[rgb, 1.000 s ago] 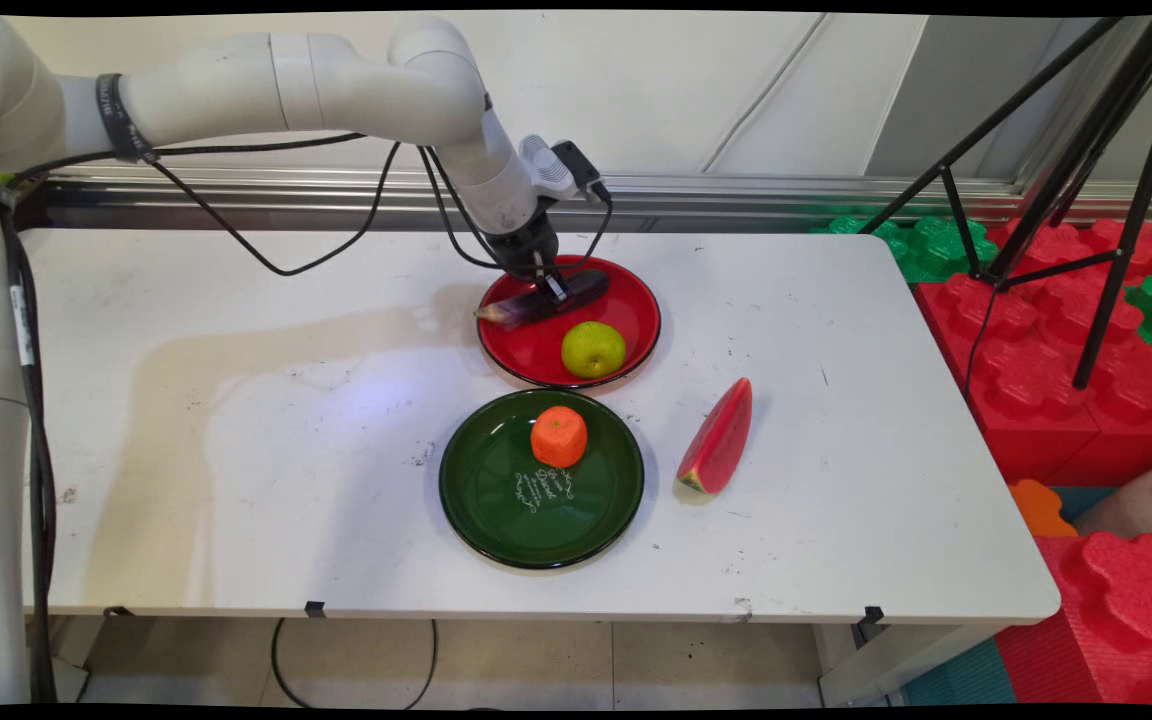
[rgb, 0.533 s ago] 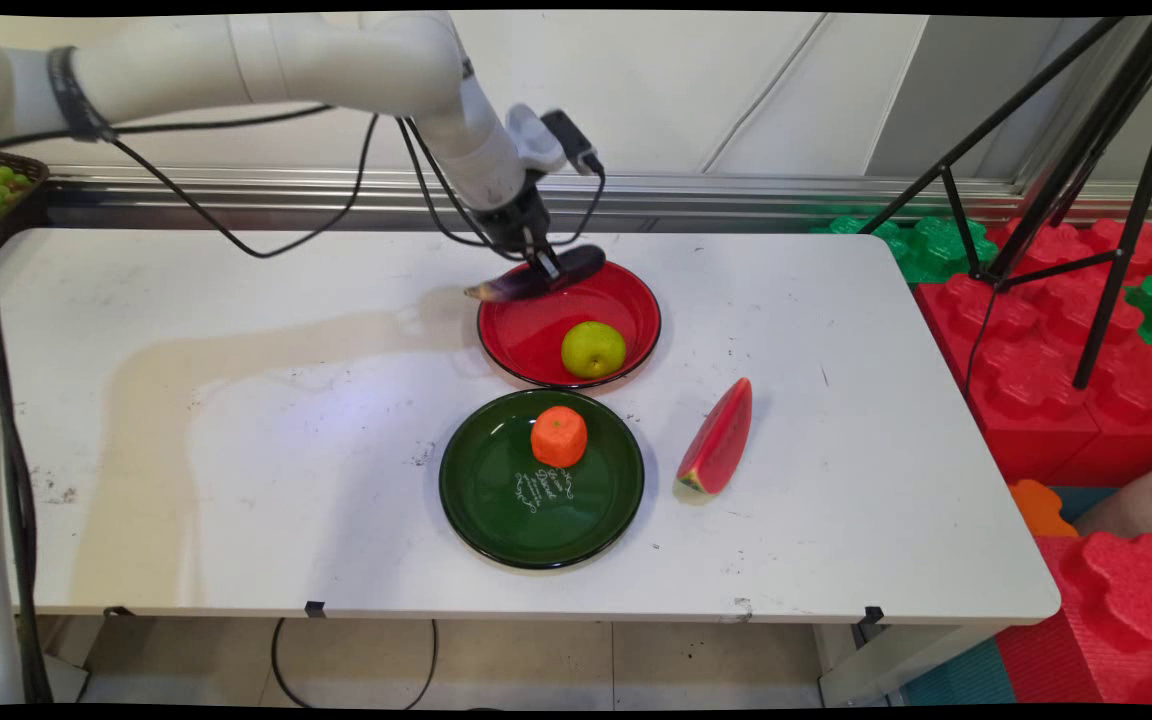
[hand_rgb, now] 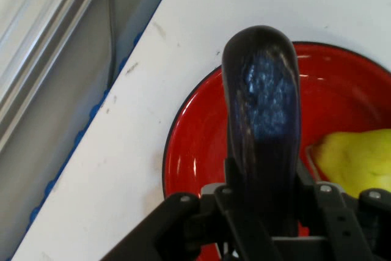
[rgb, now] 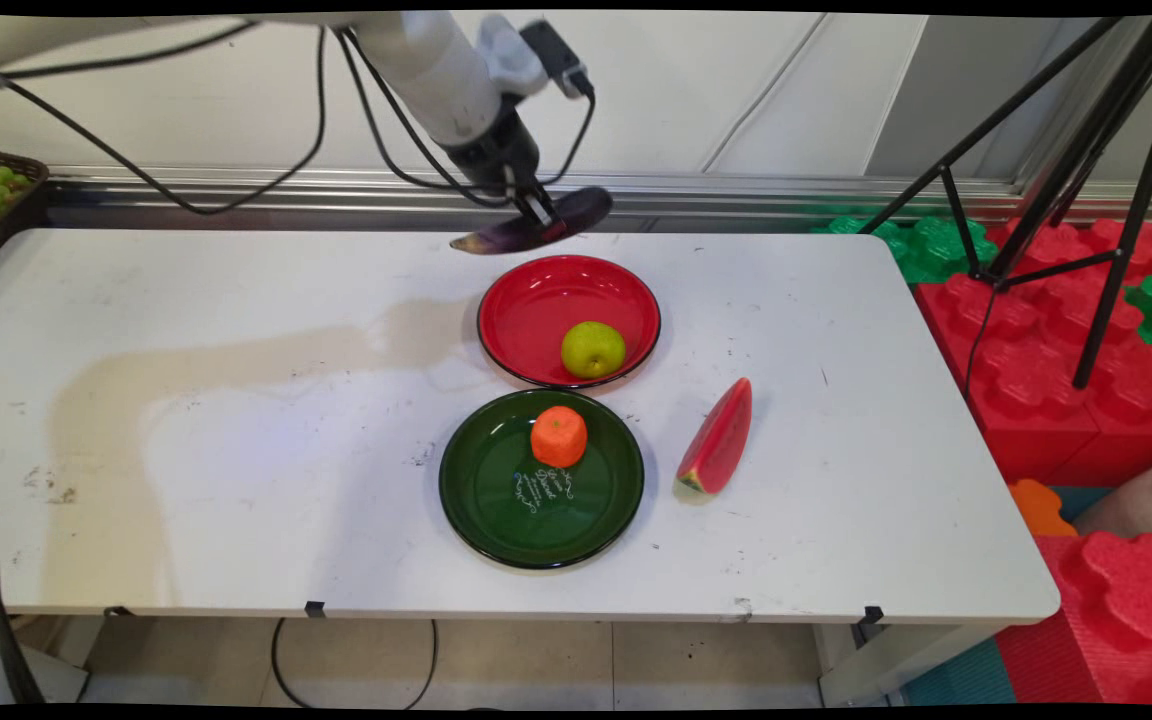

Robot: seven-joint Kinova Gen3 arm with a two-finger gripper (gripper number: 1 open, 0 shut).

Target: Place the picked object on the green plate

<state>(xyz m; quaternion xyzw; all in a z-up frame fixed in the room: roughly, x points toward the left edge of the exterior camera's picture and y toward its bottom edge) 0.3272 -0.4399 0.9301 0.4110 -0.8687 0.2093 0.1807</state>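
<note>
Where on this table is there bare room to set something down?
The whole left half of the table is bare, as is the right end beyond the watermelon slice. The middle is crowded: red plate with green apple, green plate with orange.

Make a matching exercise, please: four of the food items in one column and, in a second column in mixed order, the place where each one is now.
Things:
1. eggplant
2. green apple
3. orange
4. watermelon slice

Places:
A. on the green plate
B. directly on the white table
C. held in the gripper, in the air
D. on the red plate

Pairs: 1-C, 2-D, 3-A, 4-B
</note>
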